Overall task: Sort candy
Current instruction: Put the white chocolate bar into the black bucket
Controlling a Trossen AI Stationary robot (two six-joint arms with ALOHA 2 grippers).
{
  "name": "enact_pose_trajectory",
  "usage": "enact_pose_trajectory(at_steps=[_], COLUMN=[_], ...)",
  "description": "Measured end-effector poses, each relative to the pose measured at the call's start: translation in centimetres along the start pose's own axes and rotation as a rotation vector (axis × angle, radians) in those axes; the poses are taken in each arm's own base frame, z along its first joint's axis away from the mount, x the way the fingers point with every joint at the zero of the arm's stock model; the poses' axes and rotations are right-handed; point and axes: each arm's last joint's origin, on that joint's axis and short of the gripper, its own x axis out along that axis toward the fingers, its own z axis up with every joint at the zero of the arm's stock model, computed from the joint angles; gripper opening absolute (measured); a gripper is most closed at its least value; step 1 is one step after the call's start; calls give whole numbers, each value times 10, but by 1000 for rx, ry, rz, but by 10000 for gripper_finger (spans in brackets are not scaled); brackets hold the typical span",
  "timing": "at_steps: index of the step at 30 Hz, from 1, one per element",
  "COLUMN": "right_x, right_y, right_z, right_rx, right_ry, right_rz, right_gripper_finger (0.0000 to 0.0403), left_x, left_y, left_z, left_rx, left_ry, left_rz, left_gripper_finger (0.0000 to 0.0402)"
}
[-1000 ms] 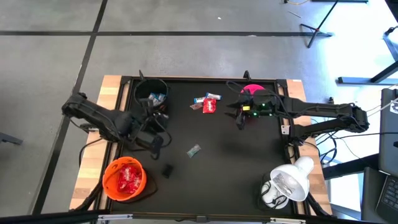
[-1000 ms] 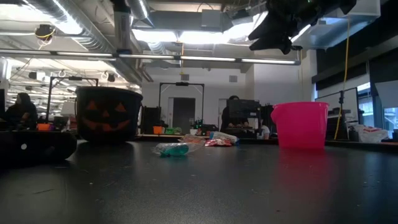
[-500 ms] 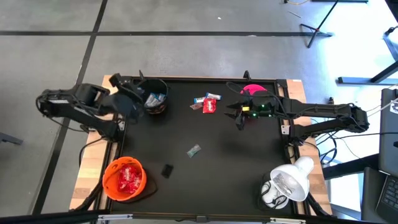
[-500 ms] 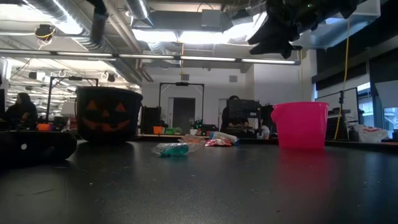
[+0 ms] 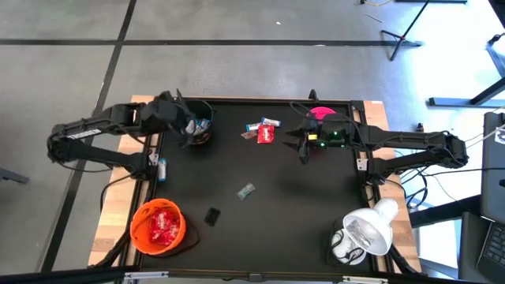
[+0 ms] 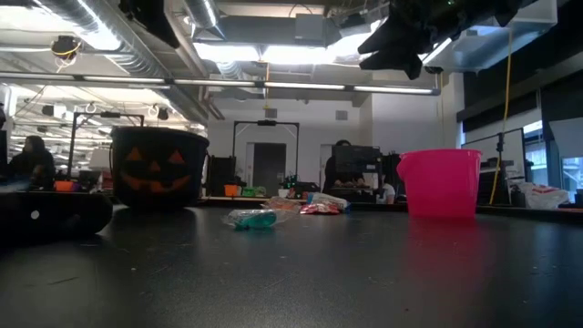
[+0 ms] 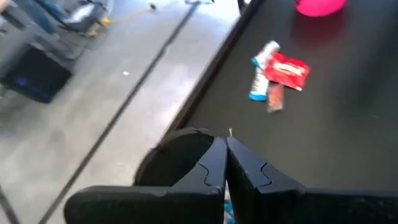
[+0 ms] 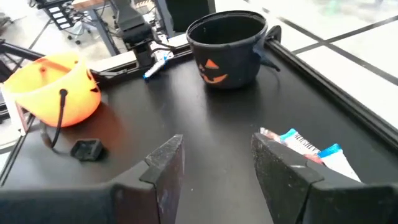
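Four wrapped candies, red and blue-and-white, lie in a cluster (image 5: 263, 131) (image 7: 277, 74) at the table's far middle. One green candy (image 5: 246, 190) (image 6: 252, 219) lies alone at mid-table. The black pumpkin bowl (image 5: 195, 126) (image 8: 230, 46) holds blue candies, and the orange bowl (image 5: 158, 227) holds red ones. My left gripper (image 5: 186, 128) (image 7: 225, 152) is shut above the black bowl's rim. My right gripper (image 5: 304, 147) (image 8: 217, 162) hangs open above the table, beside the pink bowl (image 5: 319, 114), with nothing between its fingers. My left gripper's fingers (image 7: 214, 163) are pressed together, slanting down over the black bowl's rim (image 7: 177, 146). A thin pale sliver (image 7: 230, 132) shows at their tips. Whether that is a wrapper in the hold, I cannot tell.
A small flat black object (image 5: 211, 215) (image 8: 87, 149) lies near the orange bowl. A white lamp-like thing (image 5: 364, 230) stands at the near right corner. Black rails frame the mat, and a blue-tipped item (image 5: 162, 167) lies on the left rail.
My left gripper has swung from over the mat's left middle toward the far edge, ending above the black bowl. It rolled on the way and stayed shut. The loose candies have not moved.
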Motion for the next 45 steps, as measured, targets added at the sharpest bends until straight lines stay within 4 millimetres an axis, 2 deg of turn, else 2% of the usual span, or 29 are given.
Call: enact_pose_trajectory(at_steps=[6,11,14,21,27,31,36,41,45], right_x=[0,0,0,0,0,0,0,0,0], right_y=[0,0,0,1,2,2,2,2,2], right_z=[0,0,0,1,1,1,1,1,1], right_rx=[0,0,-1,-33,-94,-135,-166,-193,-210], right_ry=[3,3,3,-5,-4,-6,-10,-12,-12], right_rz=[7,7,7,36,46,46,46,46,47], right_gripper_finger=[186,186,186,186,186,186,186,186,186], left_x=[-1,-9,-8,16,38,45,56,77,99], left_y=[1,2,-4,-34,-50,-55,-60,-66,-73], left_z=[-13,-43,-59,-98,-131,-129,-125,-126,-131], left_rx=[-48,-101,-136,-101,-16,-1,4,-33,-77], left_ry=[127,447,598,852,1032,1011,996,1125,1262], left_rz=[-142,-182,-254,-431,-460,-478,-470,-378,-263], left_gripper_finger=[0,0,0,0,1,26,88,141,154])
